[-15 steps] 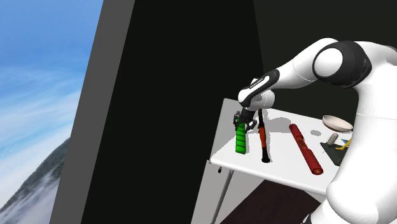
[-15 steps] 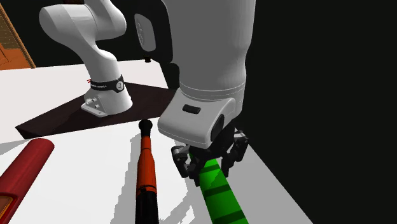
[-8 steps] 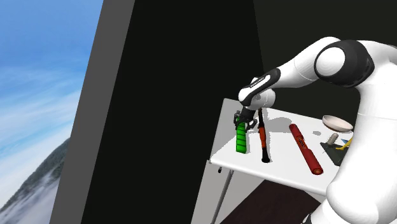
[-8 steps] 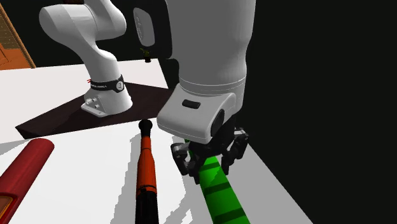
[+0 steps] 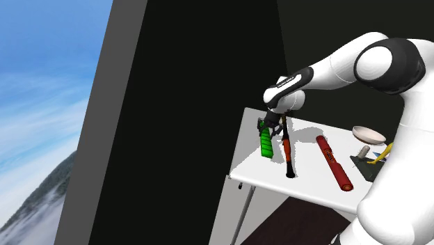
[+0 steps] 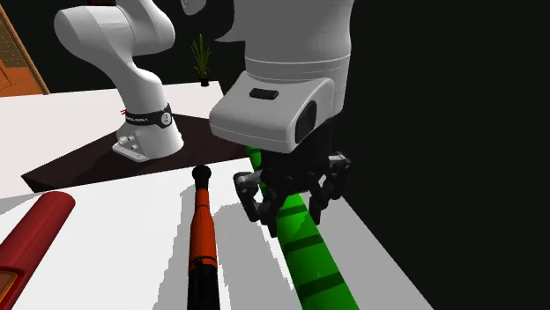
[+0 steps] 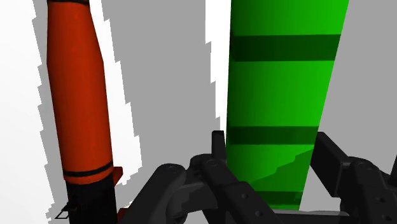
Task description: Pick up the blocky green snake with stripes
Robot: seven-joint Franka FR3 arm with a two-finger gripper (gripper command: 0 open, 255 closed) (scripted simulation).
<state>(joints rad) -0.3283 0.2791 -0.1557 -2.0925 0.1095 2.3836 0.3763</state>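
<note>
One striped green snake [image 5: 267, 143], shoulder view: held up off the table just beside the orange bat [image 5: 286, 149], on the shoulder view's left of it, with the gripper [image 5: 266, 127] upon it. Second exterior view: gripper [image 6: 289, 210] closed across the snake [image 6: 313, 255], whose long axis ran roughly parallel to the bat [image 6: 203, 238]. Wrist view: both fingers [image 7: 331, 156] pressed its sides.

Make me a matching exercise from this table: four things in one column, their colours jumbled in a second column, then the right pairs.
Column one:
1. snake
2. bat
3. long cylinder
4. gripper

Column two:
A. all black
B. orange and black
C. green with dark stripes
D. dark red

Pairs: 1-C, 2-B, 3-D, 4-A
</note>
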